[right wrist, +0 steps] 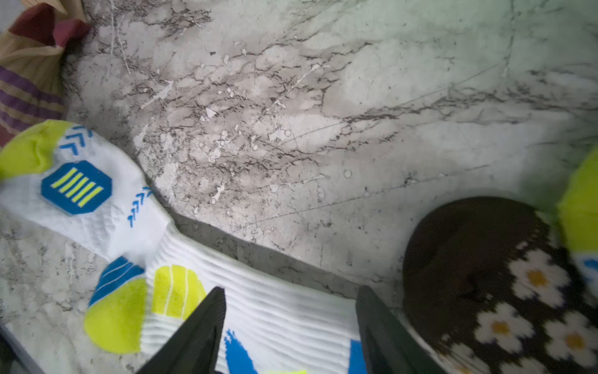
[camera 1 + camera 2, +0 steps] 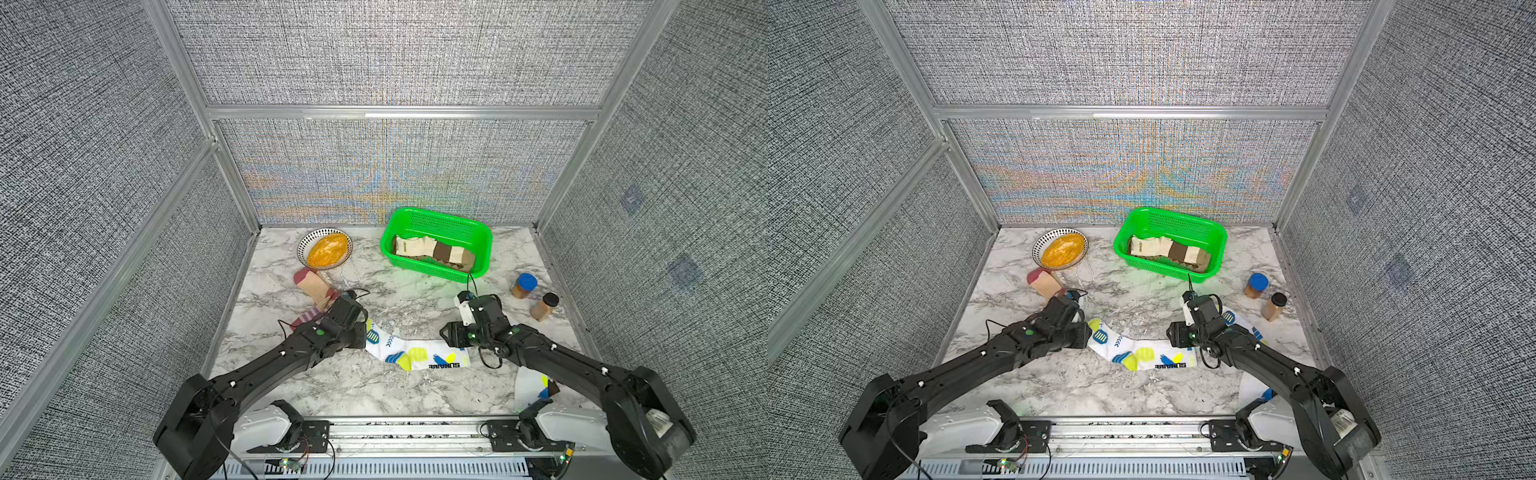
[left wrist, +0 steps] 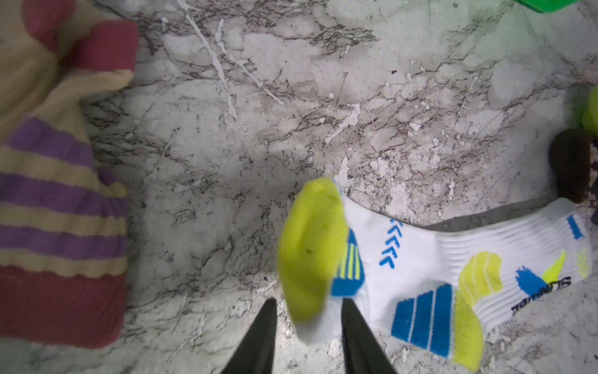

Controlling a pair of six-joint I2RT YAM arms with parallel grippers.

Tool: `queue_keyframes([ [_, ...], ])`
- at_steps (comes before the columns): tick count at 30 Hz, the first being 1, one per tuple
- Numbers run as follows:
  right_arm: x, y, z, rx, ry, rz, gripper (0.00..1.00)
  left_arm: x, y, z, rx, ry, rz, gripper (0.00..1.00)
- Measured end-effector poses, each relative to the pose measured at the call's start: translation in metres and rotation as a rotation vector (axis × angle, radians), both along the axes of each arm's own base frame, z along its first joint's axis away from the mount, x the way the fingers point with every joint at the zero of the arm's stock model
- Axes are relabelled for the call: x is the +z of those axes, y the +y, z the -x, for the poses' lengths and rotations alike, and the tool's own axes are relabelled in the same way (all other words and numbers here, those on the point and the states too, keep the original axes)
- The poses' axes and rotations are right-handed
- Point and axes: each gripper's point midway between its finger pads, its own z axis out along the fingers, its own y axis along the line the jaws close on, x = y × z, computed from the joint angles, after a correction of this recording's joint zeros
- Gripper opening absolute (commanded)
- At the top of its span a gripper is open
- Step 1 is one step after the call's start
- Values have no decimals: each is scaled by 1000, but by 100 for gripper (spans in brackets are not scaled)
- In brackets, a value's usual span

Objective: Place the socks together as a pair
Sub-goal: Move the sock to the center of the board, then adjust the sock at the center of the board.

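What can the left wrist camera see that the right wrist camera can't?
Only the left wrist view shows a corner of the green basket, the dark lettering on the white sock with lime spots, and the left claw. Only the right wrist view shows the white daisies on the brown daisy sock, and the right claw. Both show the white sock, the striped maroon-peach sock and the marble table.
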Motion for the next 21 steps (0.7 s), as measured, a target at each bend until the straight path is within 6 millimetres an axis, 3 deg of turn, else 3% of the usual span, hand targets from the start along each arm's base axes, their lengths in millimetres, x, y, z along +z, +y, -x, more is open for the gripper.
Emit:
queue_keyframes([
  [2,-4,-4,4,-6,7,10,68,7,2,2,18,-5,20,60],
  [8,-12,-17,7,-41,35,33,69,22,1,-9,40,-20,-6,62],
  [13,-26,-35,9,-107,75,43,69,-4,-3,-25,27,45,-114,61],
  [18,-37,-36,15,-109,110,44,68,-30,-11,-46,6,98,-185,59],
  [21,-38,-33,7,-110,89,32,66,-47,-9,-54,0,128,-218,57],
])
